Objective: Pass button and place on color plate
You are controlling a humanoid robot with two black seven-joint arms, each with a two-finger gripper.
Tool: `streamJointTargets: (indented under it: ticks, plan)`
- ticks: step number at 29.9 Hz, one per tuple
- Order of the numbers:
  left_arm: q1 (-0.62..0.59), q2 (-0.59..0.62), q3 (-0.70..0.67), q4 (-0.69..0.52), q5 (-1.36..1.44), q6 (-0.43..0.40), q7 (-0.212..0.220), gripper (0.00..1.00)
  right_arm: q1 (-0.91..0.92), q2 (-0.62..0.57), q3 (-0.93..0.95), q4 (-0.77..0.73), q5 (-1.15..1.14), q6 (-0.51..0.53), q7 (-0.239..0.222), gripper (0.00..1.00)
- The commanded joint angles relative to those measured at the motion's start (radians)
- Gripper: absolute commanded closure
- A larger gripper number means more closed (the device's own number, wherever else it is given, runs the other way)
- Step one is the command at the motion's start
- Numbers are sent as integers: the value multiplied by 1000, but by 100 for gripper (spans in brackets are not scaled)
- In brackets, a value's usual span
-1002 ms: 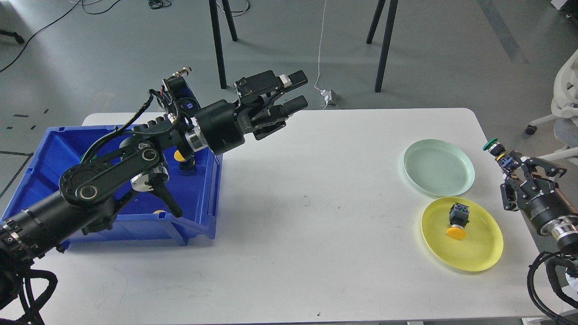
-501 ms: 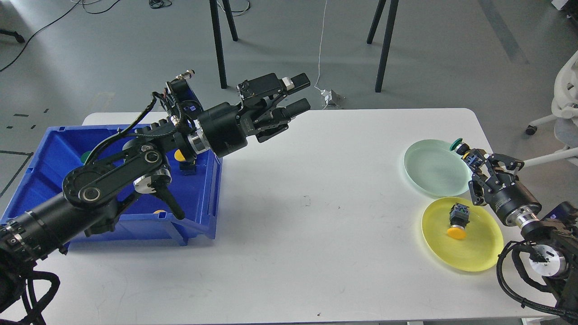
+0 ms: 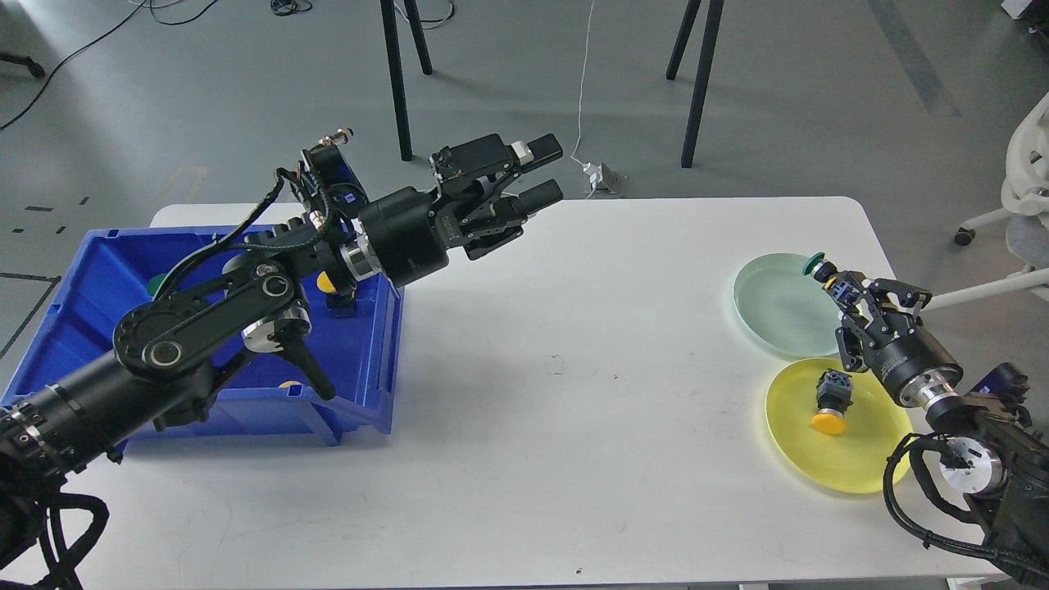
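Observation:
My right gripper (image 3: pixel 834 282) is shut on a green-capped button (image 3: pixel 817 263) and holds it over the right rim of the pale green plate (image 3: pixel 778 307). A yellow plate (image 3: pixel 856 463) lies just in front of it, with a yellow-capped button (image 3: pixel 831 399) lying on it. My left gripper (image 3: pixel 542 172) is open and empty, held above the table's back left part, to the right of the blue bin (image 3: pixel 98 270). A yellow button (image 3: pixel 326 283) and a green one (image 3: pixel 156 285) show inside the bin, partly hidden by my left arm.
The white table (image 3: pixel 574 410) carries the bin at the left and the two plates at the right. Black stand legs (image 3: pixel 397 78) rise behind the table. A white chair (image 3: pixel 1024 176) is at the far right.
My right gripper has moved left and down with the green button, from off the table's right edge to over the green plate's rim. The left arm has barely moved.

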Motion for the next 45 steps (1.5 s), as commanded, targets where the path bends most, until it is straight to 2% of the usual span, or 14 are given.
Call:
streamJointTargets:
  ticks: [1, 12, 38, 41, 45]
  plan:
    - [0, 0, 1, 0, 0, 0, 0, 29, 0, 1, -1, 0, 1, 0, 0, 70]
    - [0, 0, 1, 0, 0, 0, 0, 29, -1, 10, -1, 0, 1, 0, 0, 58]
    - [0, -1, -1, 0, 0, 0, 0, 29, -3, 24, 5, 15, 7, 0, 0, 57]
    - [0, -2, -1, 0, 0, 0, 0, 29, 0, 16, 25, 92, 38, 0, 0, 48]
    - [0, -2, -2, 2, -2, 0, 0, 29, 0, -34, 117, 286, 82, 0, 0, 38]
